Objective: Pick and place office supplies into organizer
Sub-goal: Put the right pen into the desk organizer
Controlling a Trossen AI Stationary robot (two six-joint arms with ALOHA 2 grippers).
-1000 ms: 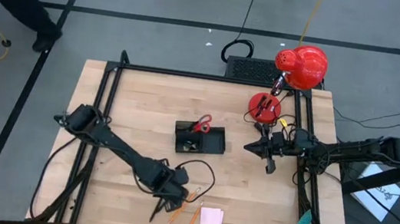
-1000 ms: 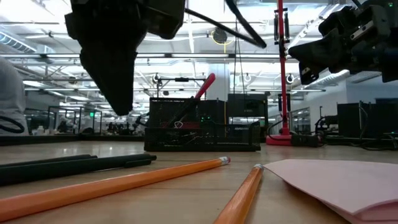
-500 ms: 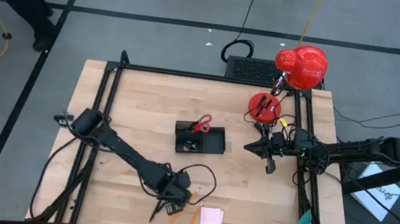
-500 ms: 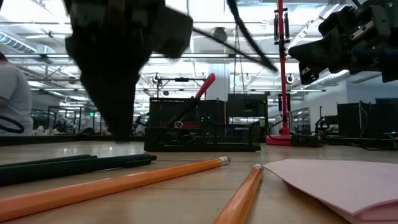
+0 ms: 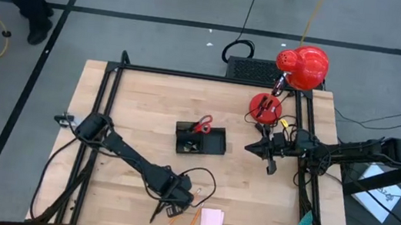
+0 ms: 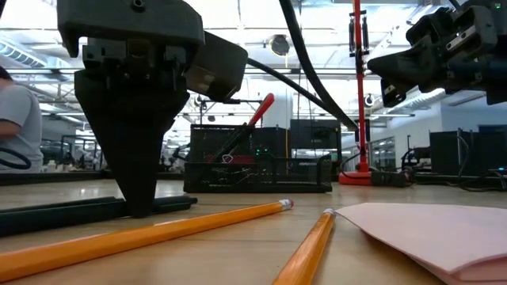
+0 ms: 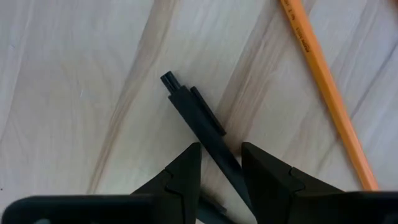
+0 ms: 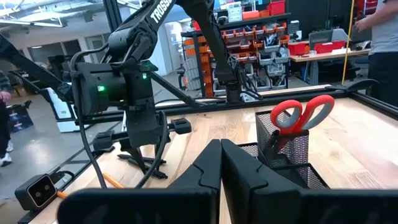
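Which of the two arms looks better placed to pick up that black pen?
The left. Its end effector is down at the table with open fingers on either side of the black pen. The right end effector hangs far off, beyond the organizer.

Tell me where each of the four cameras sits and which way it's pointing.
High: overhead, straight down; both arms, left gripper over the pen, right gripper idle by the organizer.
Low: table level, looking across pencils to the organizer; left gripper down at the pen.
Left wrist: looks down; own fingers straddling the pen.
Right wrist: looks across the table; own closed fingers, scissors, left arm.
High, low and left wrist views share the pen.
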